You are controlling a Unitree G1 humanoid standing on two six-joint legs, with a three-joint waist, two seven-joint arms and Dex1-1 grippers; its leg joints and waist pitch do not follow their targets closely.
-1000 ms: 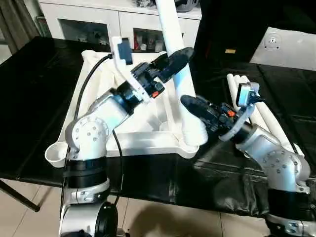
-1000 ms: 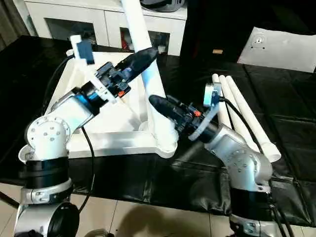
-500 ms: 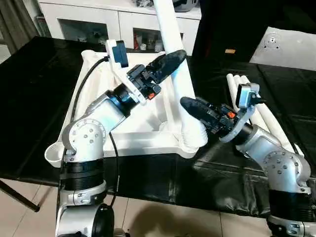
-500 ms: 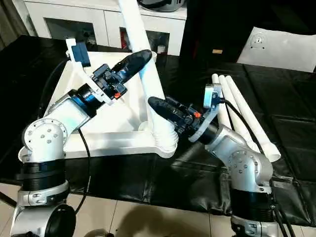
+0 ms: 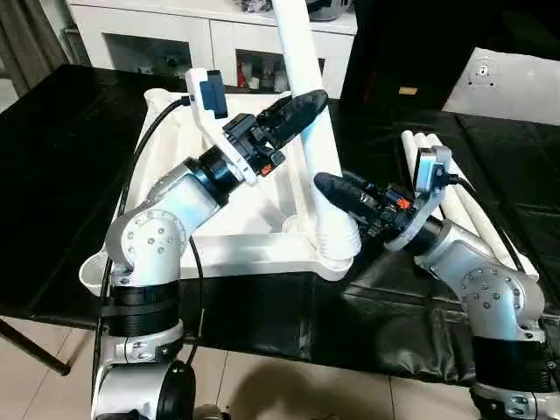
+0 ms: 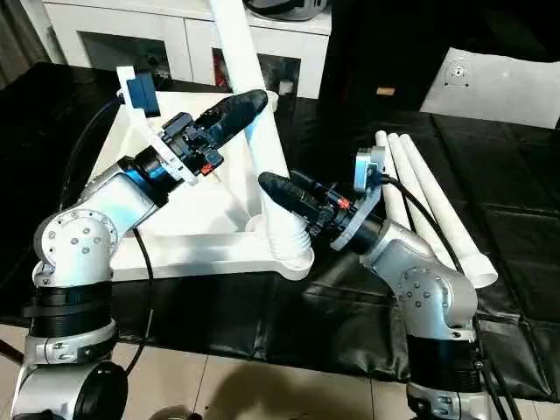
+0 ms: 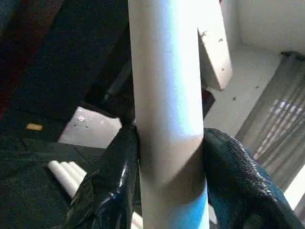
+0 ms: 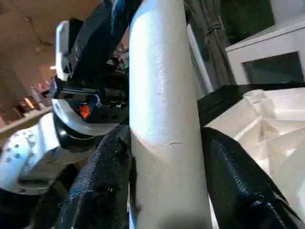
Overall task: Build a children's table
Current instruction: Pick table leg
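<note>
A: Head views first. Where is the leg against each gripper?

B: The leg (image 5: pixel 308 105) is held tilted above the near right corner socket (image 5: pixel 337 251) of the upside-down tabletop (image 5: pixel 254 197). The left gripper (image 5: pixel 297 109) clamps it midway up; the right gripper (image 5: pixel 337 191) clamps it lower, just above the socket. Both are closed on that tube

A: And the rest of the parts?

B: Three spare legs (image 6: pixel 420 197) lie side by side on the black table (image 6: pixel 52 131), beside the right forearm on its outer side. The tabletop's ribbed tray holds nothing loose; no socket is filled yet

A: Left wrist view?

B: The leg (image 7: pixel 167 109) runs straight up between the two black fingers (image 7: pixel 109 186), both pressed against its sides. Beyond them the spare legs (image 7: pixel 64 171) lie on the dark cloth

A: Right wrist view?

B: Same grip: the tube (image 8: pixel 162 114) sits between the fingers (image 8: pixel 100 186), touching both. Past it the left gripper (image 8: pixel 95 43) holds the tube higher up, and the tabletop's ribbed underside (image 8: pixel 267 129) lies beside
</note>
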